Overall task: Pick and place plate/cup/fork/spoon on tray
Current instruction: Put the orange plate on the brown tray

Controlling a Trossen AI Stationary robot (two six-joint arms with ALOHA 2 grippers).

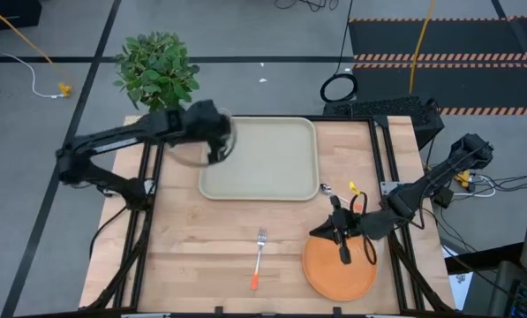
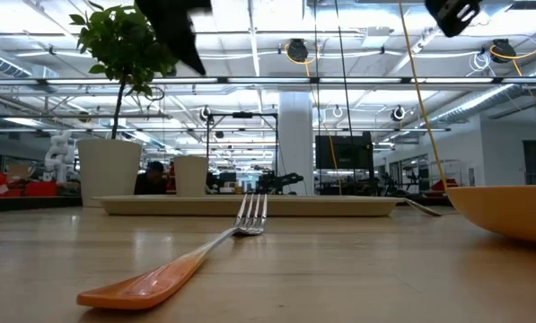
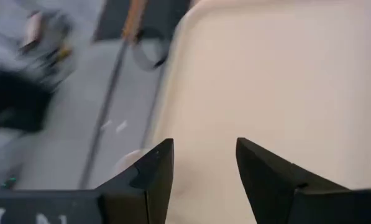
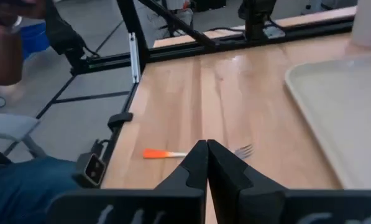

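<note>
On my wooden table (image 1: 201,238), the left gripper (image 1: 217,141) hangs spread over the tray's (image 1: 272,168) left edge, the right gripper (image 1: 342,252) pressed together above the plate (image 1: 320,269).

The tray (image 1: 272,159), upper centre in the high view, is a plain pale beige-green. At lower right the plate (image 1: 338,265) is solid orange. The fork (image 1: 259,259), lower centre, is silver metal with an orange handle end. The table (image 1: 201,238) is light wood with visible grain, framed by black rails. The plant (image 1: 157,66) at upper left has green leaves. Both arms are dark. At upper right, the floor mat (image 1: 440,35) is black with orange-and-white striped edging.
</note>
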